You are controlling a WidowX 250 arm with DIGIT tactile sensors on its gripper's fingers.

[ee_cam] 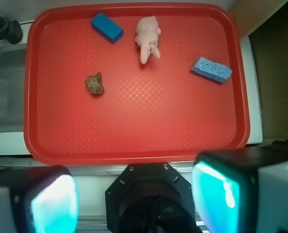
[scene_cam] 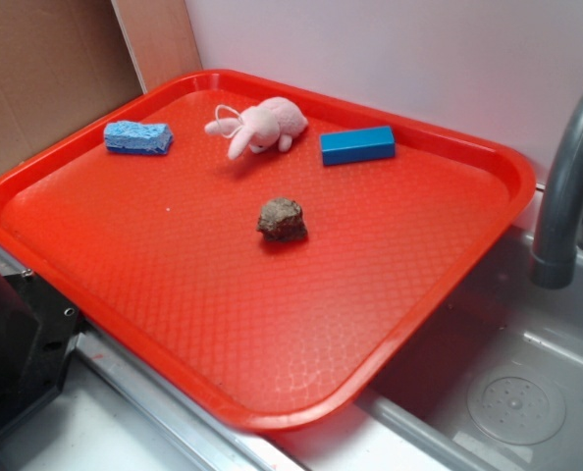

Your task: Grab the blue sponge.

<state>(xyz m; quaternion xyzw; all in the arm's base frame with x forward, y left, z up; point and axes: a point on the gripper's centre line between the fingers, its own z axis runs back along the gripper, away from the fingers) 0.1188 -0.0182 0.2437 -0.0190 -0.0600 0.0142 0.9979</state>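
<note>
My target, the blue sponge [ee_cam: 211,69], lies flat near one corner of the red tray [ee_cam: 134,150], by the cardboard wall, with free room around it for a top-down grasp. Nearest it is the pink bunny [ee_cam: 147,37]; beyond that sits the darker blue block [ee_cam: 106,27], a lookalike I must avoid, and a brown lump [ee_cam: 94,83] mid-tray. My gripper [ee_cam: 134,194] hangs wide open, well short of the tray, holding nothing.

No legible text, label, brand, number or sign is appearing in either view; the red tray [scene_cam: 468,255] is showing only an embossed diamond texture, and the items lying on it are carrying no markings
</note>
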